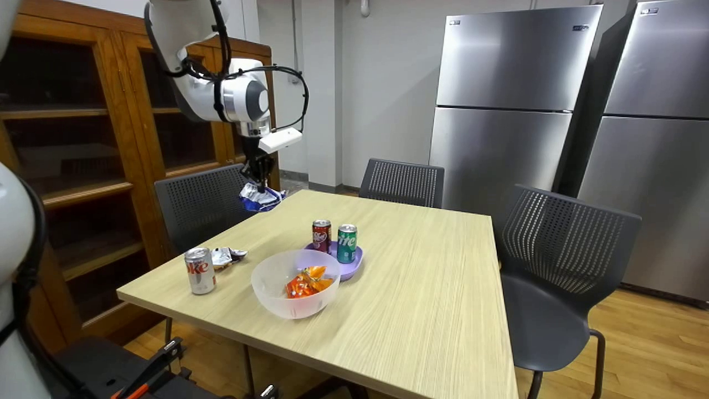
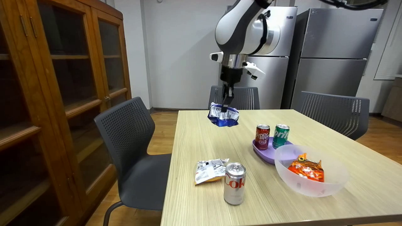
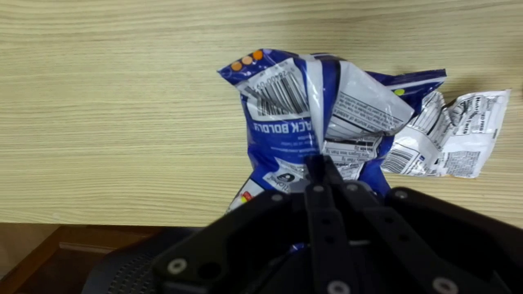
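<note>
Blue snack bag (image 3: 278,136) hangs below the pincer (image 3: 320,161), which clamps its pinched fold; likely light, slick, crushable; best gripped there.

I see a red can (image 2: 262,137) and a green can (image 2: 280,136) standing on a purple tray (image 2: 267,154), with two steel refrigerators (image 1: 515,66) farther back.
</note>
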Robot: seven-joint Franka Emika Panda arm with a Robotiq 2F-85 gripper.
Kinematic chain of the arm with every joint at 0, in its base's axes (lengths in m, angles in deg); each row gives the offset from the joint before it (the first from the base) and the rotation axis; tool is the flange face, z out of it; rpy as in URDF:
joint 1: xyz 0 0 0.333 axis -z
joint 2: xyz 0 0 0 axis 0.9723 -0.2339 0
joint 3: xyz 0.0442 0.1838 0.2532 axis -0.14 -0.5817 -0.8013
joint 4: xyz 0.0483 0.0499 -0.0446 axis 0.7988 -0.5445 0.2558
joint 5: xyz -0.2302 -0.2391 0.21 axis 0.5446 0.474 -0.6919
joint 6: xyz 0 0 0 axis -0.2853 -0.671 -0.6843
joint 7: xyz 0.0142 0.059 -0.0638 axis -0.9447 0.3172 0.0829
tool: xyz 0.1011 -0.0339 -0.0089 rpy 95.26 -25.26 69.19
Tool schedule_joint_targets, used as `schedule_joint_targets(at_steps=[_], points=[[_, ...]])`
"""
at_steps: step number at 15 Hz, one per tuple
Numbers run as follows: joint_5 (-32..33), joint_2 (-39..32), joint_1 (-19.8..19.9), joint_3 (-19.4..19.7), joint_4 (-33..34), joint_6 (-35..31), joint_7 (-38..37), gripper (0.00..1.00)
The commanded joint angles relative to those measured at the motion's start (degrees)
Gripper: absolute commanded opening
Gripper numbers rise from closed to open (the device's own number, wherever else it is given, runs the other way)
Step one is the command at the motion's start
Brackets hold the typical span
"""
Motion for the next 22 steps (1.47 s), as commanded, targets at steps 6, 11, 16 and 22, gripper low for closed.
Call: schedule_joint_targets(at_steps=[6, 11, 16, 22], points=[[-9.0, 18.4, 5.8, -1.0, -21.9, -2.9, 5.1, 0.0], [-17.5, 24.5, 7.5, 1.0, -29.3, -3.1, 12.2, 0.0], [-20.8, 28.7, 7.1, 5.2, -34.6, -2.5, 16.8, 0.0], [-21.2, 29.6, 7.0, 9.7, -38.0, -3.6, 19.9, 0.0]])
